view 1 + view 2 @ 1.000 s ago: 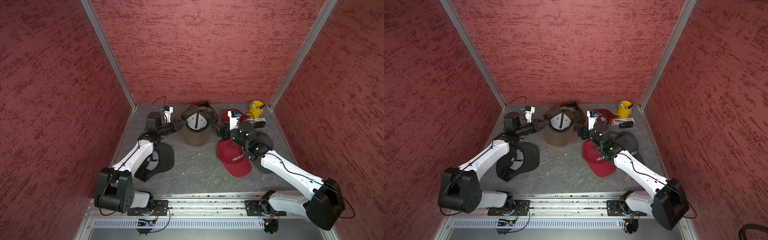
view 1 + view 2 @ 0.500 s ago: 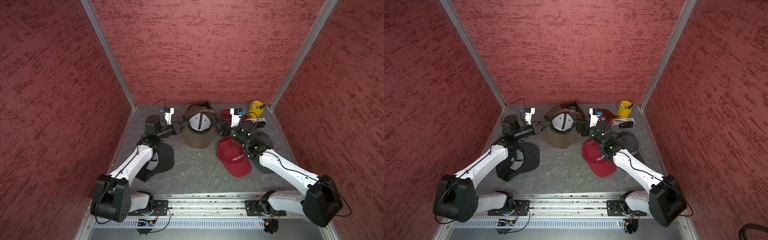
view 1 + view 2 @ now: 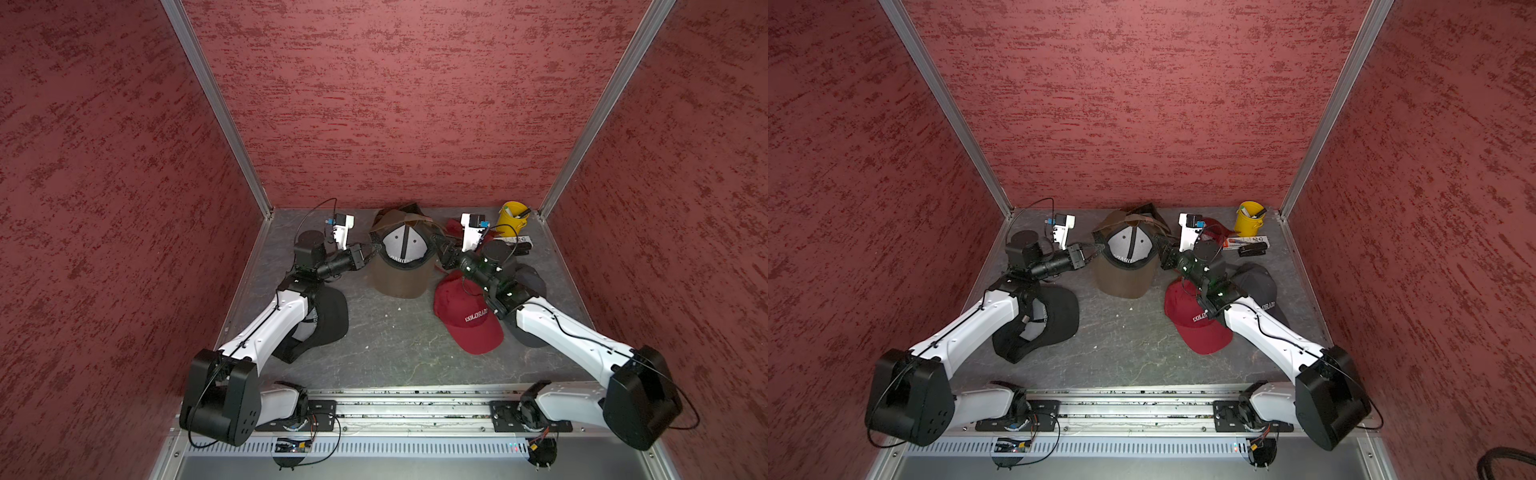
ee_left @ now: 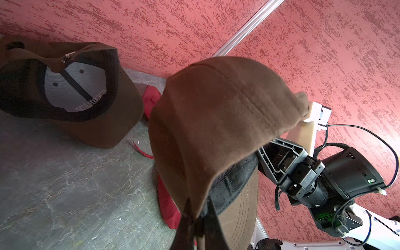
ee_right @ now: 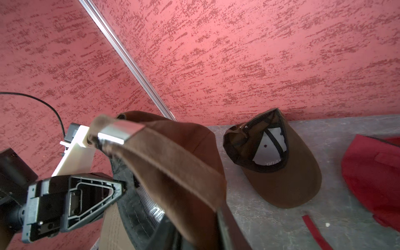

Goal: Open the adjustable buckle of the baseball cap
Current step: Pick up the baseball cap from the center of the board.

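A brown baseball cap [image 3: 401,266] [image 3: 1125,266] hangs upside down between my two grippers at the back middle of the floor. My left gripper [image 3: 371,249] [image 4: 198,207] is shut on the edge of the cap's crown [image 4: 216,121]. At the other side, my right gripper [image 3: 436,245] [image 5: 194,218] is shut on the cap's brown rear strap [image 5: 173,173]. The silver metal buckle [image 5: 120,134] sits on that strap beyond the jaws, near the strap's free end. The left wrist view does not show the buckle.
A second brown cap [image 3: 399,214] [image 5: 277,164] lies against the back wall just behind the held one. A red cap [image 3: 469,316], a black cap [image 3: 328,320] and a grey cap [image 3: 532,282] lie under the arms. A yellow cup [image 3: 514,216] stands in the back right corner.
My right gripper is still at the cap and now holds its strap. The left gripper has kept its hold and lifted the cap slightly.
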Robot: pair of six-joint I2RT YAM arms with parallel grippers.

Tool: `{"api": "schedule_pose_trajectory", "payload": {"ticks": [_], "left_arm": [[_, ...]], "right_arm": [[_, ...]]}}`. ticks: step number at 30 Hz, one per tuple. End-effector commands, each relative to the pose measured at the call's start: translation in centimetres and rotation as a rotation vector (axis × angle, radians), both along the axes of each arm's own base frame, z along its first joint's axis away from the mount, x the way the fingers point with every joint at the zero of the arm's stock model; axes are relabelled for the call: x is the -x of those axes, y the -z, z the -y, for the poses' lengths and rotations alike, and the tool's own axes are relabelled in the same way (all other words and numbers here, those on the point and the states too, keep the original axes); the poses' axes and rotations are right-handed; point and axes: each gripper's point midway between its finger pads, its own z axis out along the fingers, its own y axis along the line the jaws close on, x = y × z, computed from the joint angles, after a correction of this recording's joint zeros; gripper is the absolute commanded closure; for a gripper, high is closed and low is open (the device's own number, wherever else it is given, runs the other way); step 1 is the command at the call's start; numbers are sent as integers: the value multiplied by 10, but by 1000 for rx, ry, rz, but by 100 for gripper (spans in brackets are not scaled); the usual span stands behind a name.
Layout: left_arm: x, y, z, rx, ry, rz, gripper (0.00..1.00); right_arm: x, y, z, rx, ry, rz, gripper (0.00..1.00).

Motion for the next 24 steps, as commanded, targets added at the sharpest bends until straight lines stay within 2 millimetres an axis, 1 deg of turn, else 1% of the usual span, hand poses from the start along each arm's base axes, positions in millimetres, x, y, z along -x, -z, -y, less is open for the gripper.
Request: {"api": "schedule_pose_trajectory", "payload": {"ticks": [1, 5, 7, 10, 13, 17, 20, 24], "left_arm": [[3, -5, 4, -2, 17, 43, 100], [5, -2, 11, -33, 36, 39, 100], [6, 0, 16, -57, 48, 42, 96], [7, 3, 21, -96, 51, 41, 88], [8, 5, 24, -114, 65, 34, 70], [12, 5, 27, -196, 68, 53, 46], [18, 3, 31, -231, 73, 79, 40], [29, -7, 42, -248, 101, 131, 37]], "right_arm": [[1, -22, 12, -18, 47, 82, 83], [3, -29, 16, -14, 61, 112, 94], [4, -32, 17, -12, 66, 124, 99], [5, -37, 20, -3, 75, 144, 100], [5, -42, 23, 23, 91, 157, 100], [5, -48, 26, 66, 104, 162, 100], [5, -53, 29, 87, 122, 170, 100], [3, -57, 30, 110, 130, 178, 100]]}}
